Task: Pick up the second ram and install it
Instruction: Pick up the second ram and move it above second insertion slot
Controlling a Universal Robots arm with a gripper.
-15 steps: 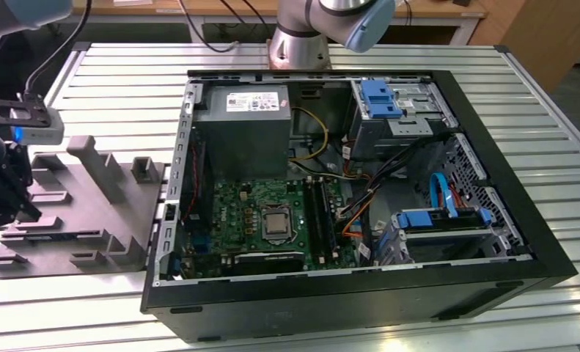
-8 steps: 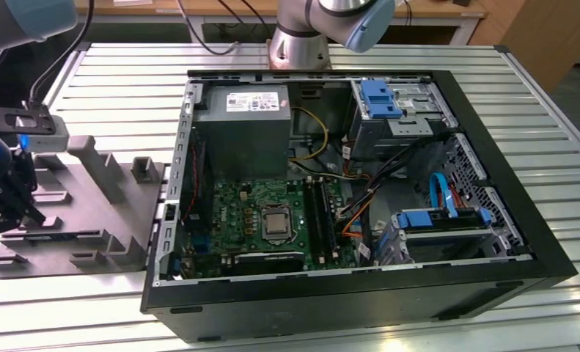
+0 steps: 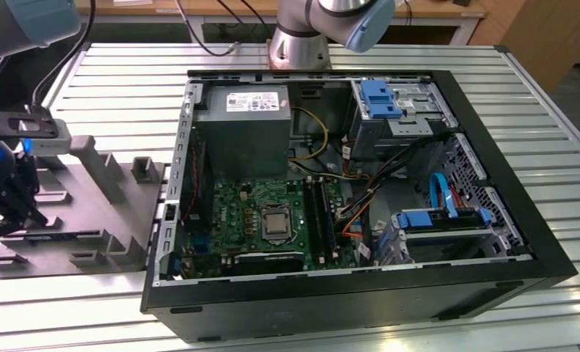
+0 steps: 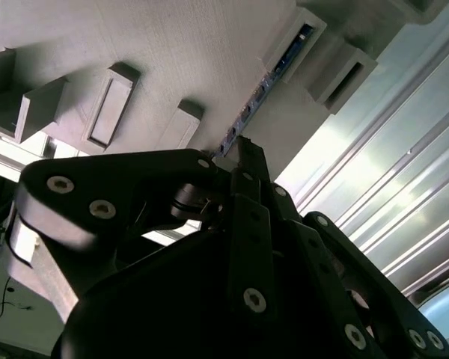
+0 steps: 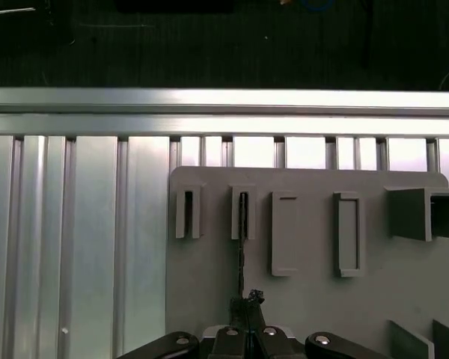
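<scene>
Grasp | gripper (image 5: 245, 301) pinched shut on 2nd ram (image 5: 242, 239) standing edge-up in grey holder (image 5: 314, 307) slot | keep your lift straight, no twist.

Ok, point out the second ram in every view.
Exterior view: hidden by the hand, at the exterior view's left edge.
First wrist view: second ram, a thin dark line from a holder slot to the hand.
Second wrist view: its bluish edge, running ahead of the hand.
Shared landmark: the grey holder.
</scene>
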